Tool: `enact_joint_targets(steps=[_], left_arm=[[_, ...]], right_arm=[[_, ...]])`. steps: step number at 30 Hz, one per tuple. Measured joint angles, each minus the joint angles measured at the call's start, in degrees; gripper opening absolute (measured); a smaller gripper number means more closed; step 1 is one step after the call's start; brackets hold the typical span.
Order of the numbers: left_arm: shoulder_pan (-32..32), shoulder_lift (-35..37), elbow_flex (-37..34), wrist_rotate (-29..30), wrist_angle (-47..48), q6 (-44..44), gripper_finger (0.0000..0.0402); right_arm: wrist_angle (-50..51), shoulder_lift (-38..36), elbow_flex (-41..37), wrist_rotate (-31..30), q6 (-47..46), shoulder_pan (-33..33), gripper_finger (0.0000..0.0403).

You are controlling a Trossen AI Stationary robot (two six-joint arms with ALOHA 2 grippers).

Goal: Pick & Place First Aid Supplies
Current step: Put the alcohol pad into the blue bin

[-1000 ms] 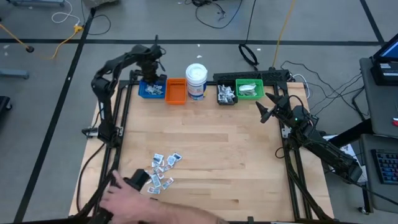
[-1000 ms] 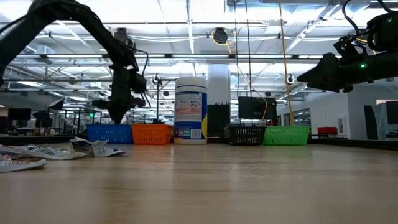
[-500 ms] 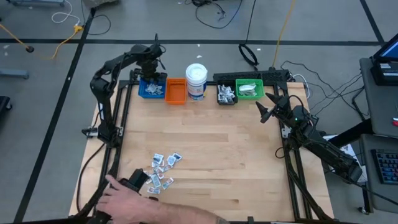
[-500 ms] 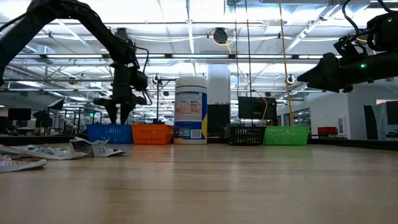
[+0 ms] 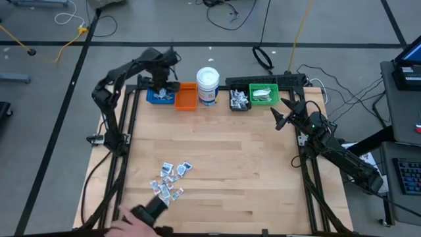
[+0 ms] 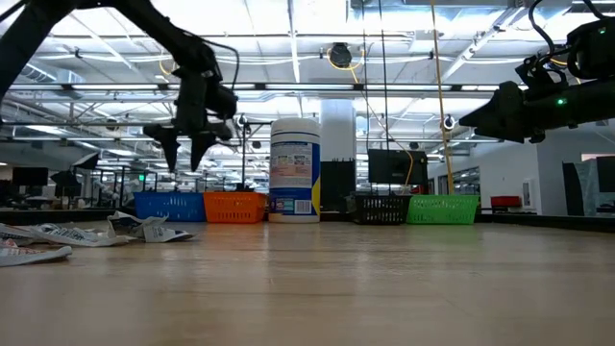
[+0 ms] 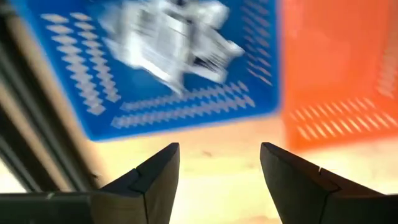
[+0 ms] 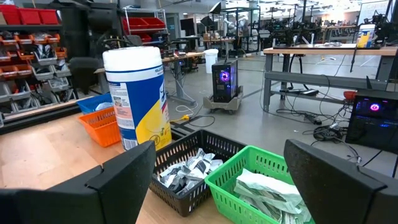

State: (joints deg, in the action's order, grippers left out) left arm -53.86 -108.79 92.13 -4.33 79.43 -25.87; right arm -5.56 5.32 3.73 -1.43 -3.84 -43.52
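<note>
Lifted off the blue bin (image 5: pixel 160 96) at the tabletop's far edge, the left gripper (image 6: pixel 184 159) hangs with fingers spread, its packet apparently dropped inside. More first aid supplies (image 5: pixel 171 180) wait near the front-left corner. Right gripper (image 5: pixel 279 112) idles, fingers spread, near the green bin (image 5: pixel 264 95).

Left pincer (image 6: pixel 184 159) risen from just over the blue bin (image 5: pixel 160 96), now hanging higher above it; fingers (image 7: pixel 155 180), closed a second ago, now spread apart with nothing between them. Left arm's elbow swung outward, away from the table (image 5: pixel 230 164). Person's hand (image 5: pixel 135 220) pulled back from beside the loose packets (image 5: pixel 170 179) toward the near table edge, well apart from the left pincer; dark object (image 5: pixel 150 209) in that hand shifted along with it.
</note>
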Motion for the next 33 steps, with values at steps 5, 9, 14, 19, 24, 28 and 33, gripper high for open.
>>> enact_joint_targets(steps=[5,9,14,19,24,28,33], left_arm=[[7.44,2.31,-4.33,0.34,-0.16,-4.85,0.0217],[14.58,6.43,-11.28,0.46,-3.00,-11.17,0.0209],[26.33,12.29,-19.79,0.29,-7.59,-22.55,0.0210],[39.34,16.32,-25.51,0.09,-9.71,-35.63,0.0218],[52.16,16.71,-26.83,-0.70,-9.93,-47.28,0.0218],[60.31,16.71,-26.83,-1.73,-12.19,-54.82,0.0212],[67.12,16.54,-26.83,-1.71,-14.53,-60.93,0.0215]], right_arm=[[0.00,0.00,0.01,0.01,0.01,0.01,0.0352],[0.00,-0.01,0.01,0.00,0.00,0.01,0.0352],[0.00,0.00,-0.01,0.02,0.00,0.01,0.0352],[0.00,0.01,0.01,0.01,0.00,0.00,0.0352],[0.00,0.00,0.00,0.00,0.00,0.01,0.0352],[0.00,0.01,-0.01,-0.01,0.00,0.01,0.0352],[0.00,0.00,0.01,0.02,0.00,-0.01,0.0352]])
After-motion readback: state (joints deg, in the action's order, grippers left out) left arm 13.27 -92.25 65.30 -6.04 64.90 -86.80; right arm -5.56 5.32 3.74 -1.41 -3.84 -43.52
